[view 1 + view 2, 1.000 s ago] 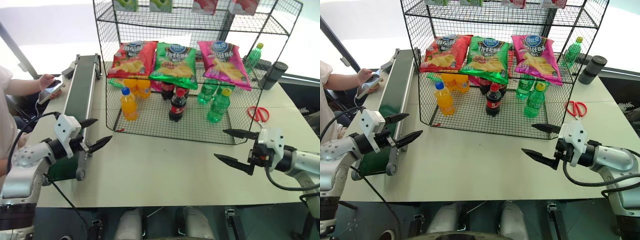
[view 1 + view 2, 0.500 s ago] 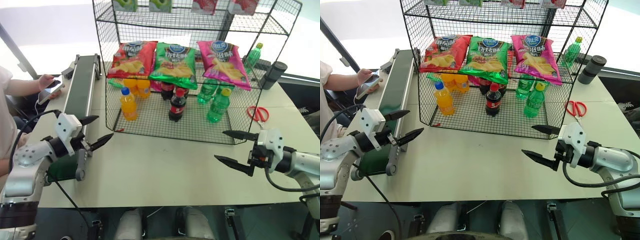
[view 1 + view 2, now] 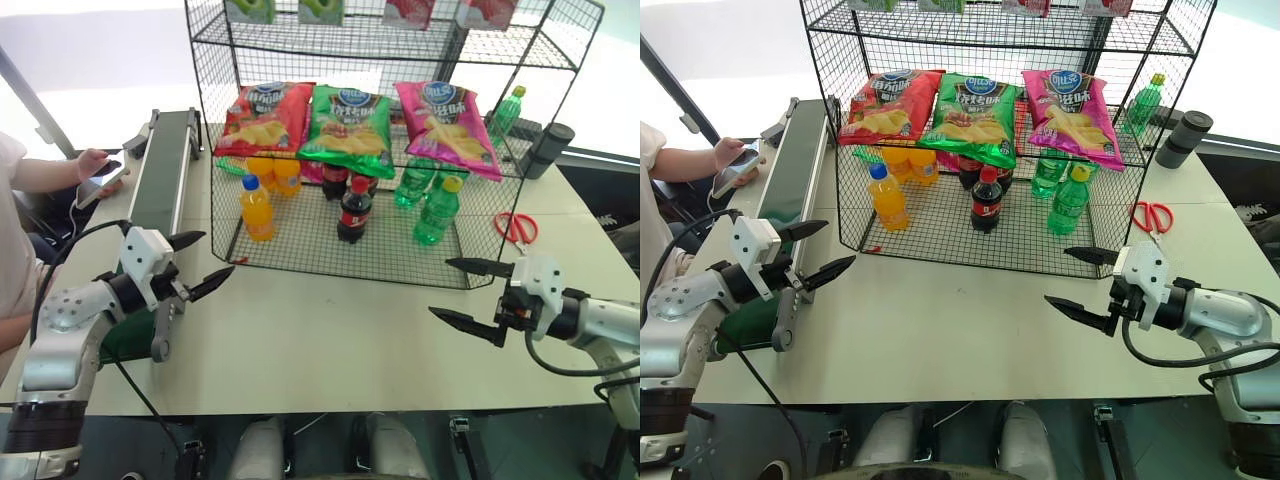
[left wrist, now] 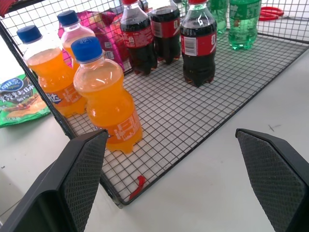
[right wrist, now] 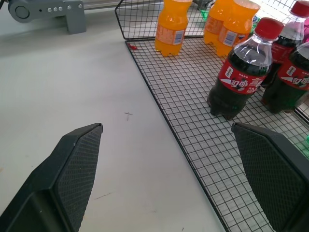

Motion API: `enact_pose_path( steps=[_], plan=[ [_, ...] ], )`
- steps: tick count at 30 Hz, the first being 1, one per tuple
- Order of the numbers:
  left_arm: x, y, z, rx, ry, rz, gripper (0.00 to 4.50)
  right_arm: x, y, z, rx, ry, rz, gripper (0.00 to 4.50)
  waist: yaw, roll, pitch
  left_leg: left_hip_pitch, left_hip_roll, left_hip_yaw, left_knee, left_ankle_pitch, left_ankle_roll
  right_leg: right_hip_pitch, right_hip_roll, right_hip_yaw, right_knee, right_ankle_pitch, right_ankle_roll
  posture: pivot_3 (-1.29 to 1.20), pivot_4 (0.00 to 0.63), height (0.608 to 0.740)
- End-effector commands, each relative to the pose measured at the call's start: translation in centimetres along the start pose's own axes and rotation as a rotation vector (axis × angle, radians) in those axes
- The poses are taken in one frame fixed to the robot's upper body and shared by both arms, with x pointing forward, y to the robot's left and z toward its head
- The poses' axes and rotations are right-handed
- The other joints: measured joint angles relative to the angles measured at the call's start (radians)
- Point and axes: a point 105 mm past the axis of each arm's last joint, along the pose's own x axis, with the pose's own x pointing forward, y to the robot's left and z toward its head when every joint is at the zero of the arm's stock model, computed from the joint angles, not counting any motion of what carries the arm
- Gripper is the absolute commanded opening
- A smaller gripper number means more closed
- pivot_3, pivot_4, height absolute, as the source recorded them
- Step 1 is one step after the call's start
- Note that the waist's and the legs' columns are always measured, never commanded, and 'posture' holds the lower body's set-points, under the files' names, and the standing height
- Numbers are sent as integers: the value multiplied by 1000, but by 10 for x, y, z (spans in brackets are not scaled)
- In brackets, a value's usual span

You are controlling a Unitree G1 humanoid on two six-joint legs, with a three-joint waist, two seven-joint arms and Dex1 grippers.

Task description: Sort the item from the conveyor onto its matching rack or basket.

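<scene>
The item, a magenta-pink chip bag, lies on the middle tier of the black wire rack, at its right end, beside a green bag and a red bag. The dark green conveyor runs along the table's left side with bare belt showing. My left gripper hovers open and holding nothing by the conveyor's near end, pointing at the rack's front left corner. In front of the rack's right corner, my right gripper is open with nothing in it.
Orange, cola and green bottles stand on the rack's bottom tier. Red scissors and a dark cup sit right of the rack. A person's hand with a phone is left of the conveyor.
</scene>
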Motion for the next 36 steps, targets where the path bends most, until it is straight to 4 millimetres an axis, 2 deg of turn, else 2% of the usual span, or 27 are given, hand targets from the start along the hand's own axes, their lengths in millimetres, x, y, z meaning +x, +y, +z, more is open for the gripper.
enact_pose_path(
  steps=[1, 36],
  plan=[
    [-1, 2, 7, 25, -21, 8, 4500, -1, -2, 8, -40, -17, -6, 4454, 0, 0, 0, 0, 0, 0, 0, 0, 0, 0, 0, 0, 0, 0, 0, 0, 150, 740],
    [3, -5, 1, 32, -2, -33, 4500, 0, 4, 2, -63, 7, 1, 4454, 0, 0, 0, 0, 0, 0, 0, 0, 0, 0, 0, 0, 0, 0, 0, 0, 150, 740]
  ],
)
